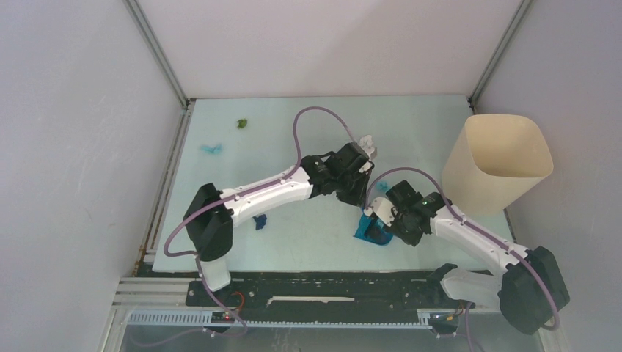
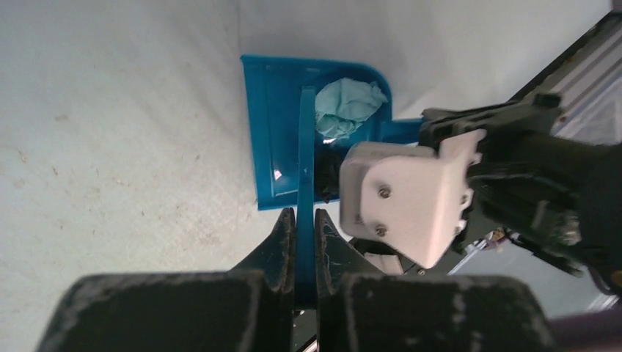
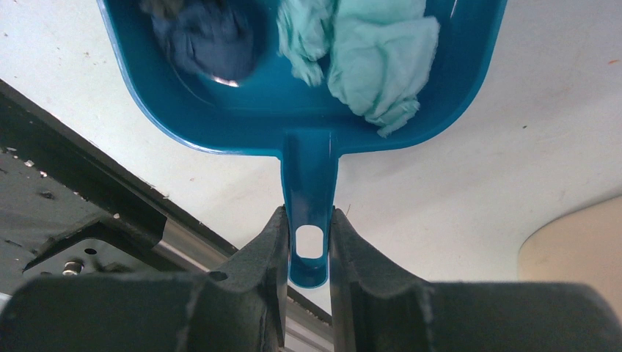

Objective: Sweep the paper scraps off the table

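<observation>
My right gripper is shut on the handle of the blue dustpan, which sits on the pale green table near its front edge. The dustpan also shows in the top view. In it lie a dark navy wad and a light cyan wad. My left gripper is shut on the thin blue handle of the hand brush, with the dark bristles at the dustpan's mouth. On the table lie a green scrap, a cyan scrap and a dark blue scrap.
A tall cream bin stands at the right of the table, close behind my right arm; its edge shows in the right wrist view. Metal rails run along the front edge. White walls close in the left, back and right.
</observation>
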Tool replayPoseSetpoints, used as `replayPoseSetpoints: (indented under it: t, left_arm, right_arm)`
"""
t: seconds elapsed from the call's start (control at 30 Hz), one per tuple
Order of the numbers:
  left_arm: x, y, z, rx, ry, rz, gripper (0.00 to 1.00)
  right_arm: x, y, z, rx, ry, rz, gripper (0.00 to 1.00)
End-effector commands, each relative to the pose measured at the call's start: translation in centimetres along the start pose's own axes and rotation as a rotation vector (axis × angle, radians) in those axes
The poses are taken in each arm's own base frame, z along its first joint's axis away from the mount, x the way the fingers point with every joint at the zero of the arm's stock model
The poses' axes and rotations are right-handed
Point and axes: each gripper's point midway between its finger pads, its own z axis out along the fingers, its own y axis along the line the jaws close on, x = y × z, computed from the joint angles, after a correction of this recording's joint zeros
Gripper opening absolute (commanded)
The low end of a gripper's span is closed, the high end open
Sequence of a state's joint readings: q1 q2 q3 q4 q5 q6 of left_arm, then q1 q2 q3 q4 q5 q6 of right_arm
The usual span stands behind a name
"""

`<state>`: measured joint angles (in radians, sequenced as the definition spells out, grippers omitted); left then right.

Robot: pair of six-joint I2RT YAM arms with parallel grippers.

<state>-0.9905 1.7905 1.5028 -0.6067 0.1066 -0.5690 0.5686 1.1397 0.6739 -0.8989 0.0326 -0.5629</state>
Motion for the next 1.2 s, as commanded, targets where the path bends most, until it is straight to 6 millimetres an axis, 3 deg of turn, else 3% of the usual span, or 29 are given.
replayPoseSetpoints:
  t: [0.0,0.13,0.4,0.57,0.7,0.87,1.17]
  left_arm:
    - [-4.8,-2.0,-1.9,0.024,-0.129,0.029,0.0]
    - [-7.2,-1.2,-2.0,-0.045,-0.153,0.068,0.0]
    - [-14.5,0.1,-2.7,-0.177,-0.283,0.149,0.0]
    - [-16.6,1.9,0.0,-0.246,-0.236,0.241,0.0]
    - [-16.4,4.4,2.3,-0.302,-0.193,0.275,0.0]
    - [-15.7,6.1,4.2,-0.298,-0.14,0.272,0.0]
    - [-14.6,4.5,7.4,-0.144,-0.089,0.25,0.0]
  right_arm:
    - [0.3,-0.7,-0.8,0.031,-0.011,-0.014,0.0]
    - [0.9,-1.7,-1.4,0.06,-0.017,-0.012,0.0]
    - [3.2,-3.1,-1.8,0.047,-0.01,0.083,0.0]
    - [4.5,-3.7,-1.6,0.036,0.008,0.144,0.0]
    - [5.3,-4.1,-1.4,0.048,0.057,0.165,0.0]
    - [5.6,-4.7,-0.7,0.052,0.104,0.197,0.0]
    - [4.9,-6.1,0.0,0.083,0.119,0.261,0.0]
